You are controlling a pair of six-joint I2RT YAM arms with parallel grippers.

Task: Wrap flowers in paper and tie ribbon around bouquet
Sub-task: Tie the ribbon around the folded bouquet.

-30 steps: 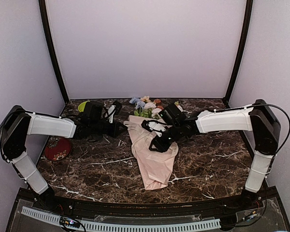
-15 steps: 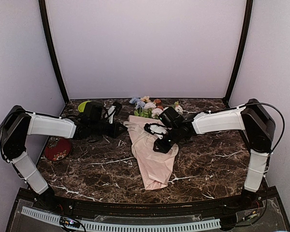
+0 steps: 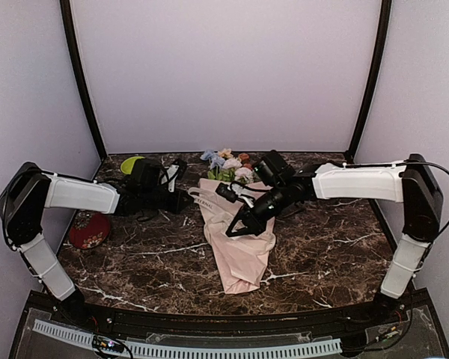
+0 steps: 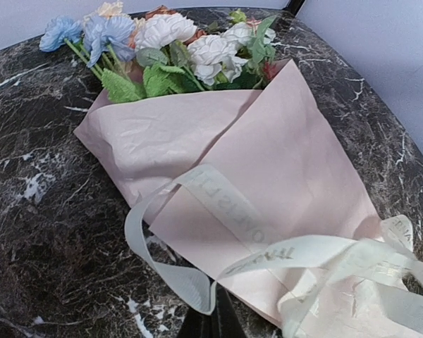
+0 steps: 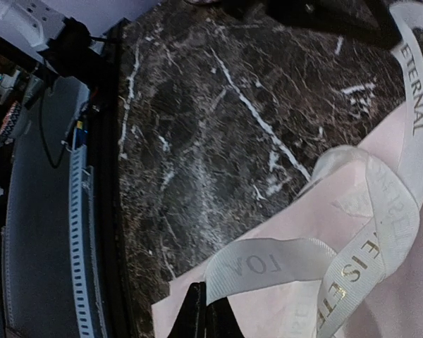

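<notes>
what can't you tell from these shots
- Stems of the flowers: every view, wrapped inside the paper.
- Whether the ribbon is knotted: top view, right gripper covers it; wrist views cut it off at the edge.
- Green bowl: top view, mostly behind the left arm.

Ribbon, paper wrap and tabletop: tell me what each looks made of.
The ribbon: woven fabric, probably satin, soft sheen, floppy loops, gold print. The paper: thin matte pink sheet, fine creases. The tabletop: dark marble-look with white veins, some gloss; real stone or laminate, cannot tell.
</notes>
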